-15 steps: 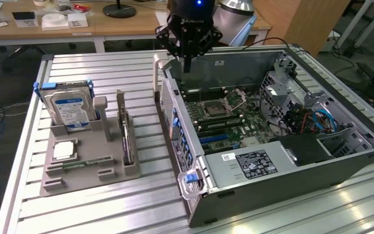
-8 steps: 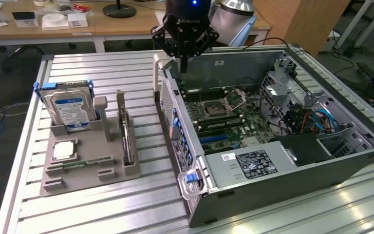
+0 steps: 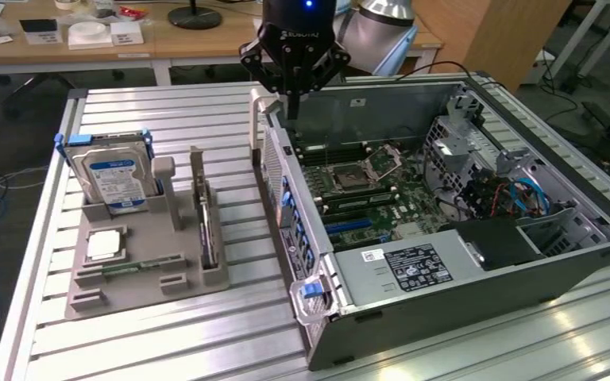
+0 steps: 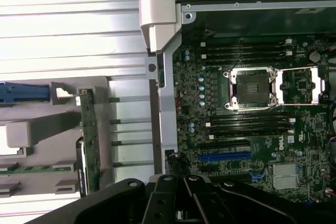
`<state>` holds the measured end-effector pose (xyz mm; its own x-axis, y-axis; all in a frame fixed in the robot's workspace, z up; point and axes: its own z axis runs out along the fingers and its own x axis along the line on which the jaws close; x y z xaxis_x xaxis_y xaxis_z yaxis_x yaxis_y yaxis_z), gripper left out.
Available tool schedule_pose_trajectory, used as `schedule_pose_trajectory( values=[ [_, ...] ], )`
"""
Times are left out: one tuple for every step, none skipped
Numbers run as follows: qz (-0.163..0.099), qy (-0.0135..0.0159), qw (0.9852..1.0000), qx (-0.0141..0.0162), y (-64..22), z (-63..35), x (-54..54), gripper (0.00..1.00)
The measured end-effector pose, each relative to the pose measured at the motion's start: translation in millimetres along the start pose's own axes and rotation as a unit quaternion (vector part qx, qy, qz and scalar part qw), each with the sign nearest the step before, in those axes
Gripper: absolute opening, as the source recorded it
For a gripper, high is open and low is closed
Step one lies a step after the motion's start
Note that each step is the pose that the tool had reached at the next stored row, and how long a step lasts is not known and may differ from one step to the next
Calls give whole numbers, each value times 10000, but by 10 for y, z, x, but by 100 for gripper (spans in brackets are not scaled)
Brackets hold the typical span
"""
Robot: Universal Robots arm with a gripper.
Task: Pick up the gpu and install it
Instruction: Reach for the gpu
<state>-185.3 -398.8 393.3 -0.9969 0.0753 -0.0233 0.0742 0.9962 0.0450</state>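
Hard drive (image 3: 114, 171) upright in the fixture (image 3: 152, 234), gpu (image 3: 206, 222) on edge in the slot beside it, untouched. End effector (image 3: 292, 109) hangs over the case (image 3: 475, 278) rear wall, well apart from the card. Fingers look closed on nothing, though I can't be sure. Card likely light, stiff, fragile: grip the top edge, clear of the fan.

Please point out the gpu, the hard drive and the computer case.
gpu (image 3: 209, 230), exterior view, on its upright side.
hard drive (image 3: 115, 178), exterior view, on its label.
computer case (image 3: 475, 308), exterior view, on its near outer wall.
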Motion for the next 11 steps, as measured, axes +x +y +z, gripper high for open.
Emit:
schedule_pose_trajectory(
  values=[
    [0, 0, 10000, 0, -1, 0, 10, 11],
    [0, 0, 10000, 0, -2, 0, 20, 11],
    [0, 0, 10000, 0, -3, 0, 31, 11],
    [0, 0, 10000, 0, -3, -1, 41, 11],
    [0, 0, 10000, 0, -4, -1, 51, 11],
    [0, 0, 10000, 0, -5, -2, 61, 11],
    [0, 0, 10000, 0, -5, -2, 71, 11],
    [0, 0, 10000, 0, -6, -2, 82, 11],
    [0, 0, 10000, 0, -7, -2, 92, 11],
    [0, 0, 10000, 0, -8, -3, 102, 11],
    [0, 0, 10000, 0, -8, -3, 112, 11]
  ],
)
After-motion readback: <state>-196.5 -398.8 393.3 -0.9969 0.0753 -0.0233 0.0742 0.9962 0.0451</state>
